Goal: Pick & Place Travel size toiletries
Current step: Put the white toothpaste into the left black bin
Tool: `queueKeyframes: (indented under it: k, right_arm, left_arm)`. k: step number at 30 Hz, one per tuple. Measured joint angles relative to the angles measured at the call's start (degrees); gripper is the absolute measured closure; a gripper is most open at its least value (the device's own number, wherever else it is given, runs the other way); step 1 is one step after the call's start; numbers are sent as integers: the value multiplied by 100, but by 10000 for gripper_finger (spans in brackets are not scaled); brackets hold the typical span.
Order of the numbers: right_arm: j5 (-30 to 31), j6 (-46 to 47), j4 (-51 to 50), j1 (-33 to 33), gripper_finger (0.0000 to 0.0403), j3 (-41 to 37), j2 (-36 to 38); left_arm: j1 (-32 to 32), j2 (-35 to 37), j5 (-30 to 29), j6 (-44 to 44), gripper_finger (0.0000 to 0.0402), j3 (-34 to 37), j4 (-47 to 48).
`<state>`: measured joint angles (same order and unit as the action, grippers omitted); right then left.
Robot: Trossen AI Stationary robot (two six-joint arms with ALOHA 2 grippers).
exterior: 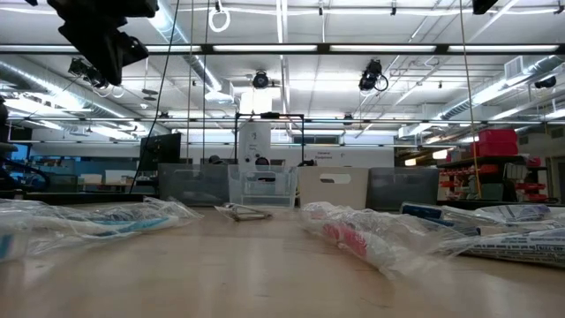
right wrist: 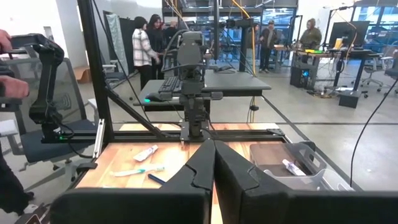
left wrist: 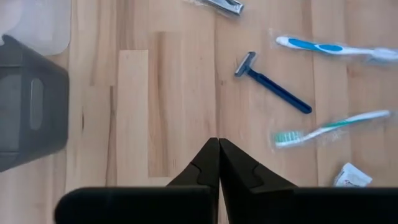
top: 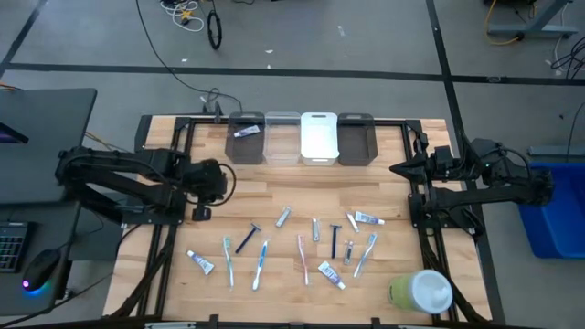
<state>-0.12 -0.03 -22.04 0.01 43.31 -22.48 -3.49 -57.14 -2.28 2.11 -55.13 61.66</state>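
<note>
In the dark bin point(top: 244, 137) — one small tube point(top: 246, 132)

Bare wood band across mid table point(top: 384, 187) between the row of bins point(top: 300, 138) at the far edge and the scattered toiletries point(top: 302, 247) nearer the front; a gripper can pass there freely. Left gripper point(top: 198, 214), fingers pressed together, hangs at that band's left end. Front strip is cluttered with toiletries, gaps narrow. Green-and-white container point(top: 422, 291) blocks the front right corner.
</note>
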Motion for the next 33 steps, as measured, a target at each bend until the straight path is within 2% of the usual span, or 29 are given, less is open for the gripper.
queueKeyframes:
  k: [6,13,23,29,33]
  right_arm:
    - [0,0,0,0,389,-1,0]
    - [0,0,2,-2,389,-2,0]
    - [0,0,0,0,390,-1,0]
    - [0,0,0,0,390,-2,0]
    - [0,0,0,-2,389,-2,0]
  left_arm:
    - [-255,-338,77,-133,381,4,-274]
    - [-506,-658,109,-429,396,4,-876]
    - [-834,-673,106,-440,379,0,-908]
    - [-1435,-673,245,-1161,383,0,-906]
    - [-1612,-673,178,-1415,381,0,-907]
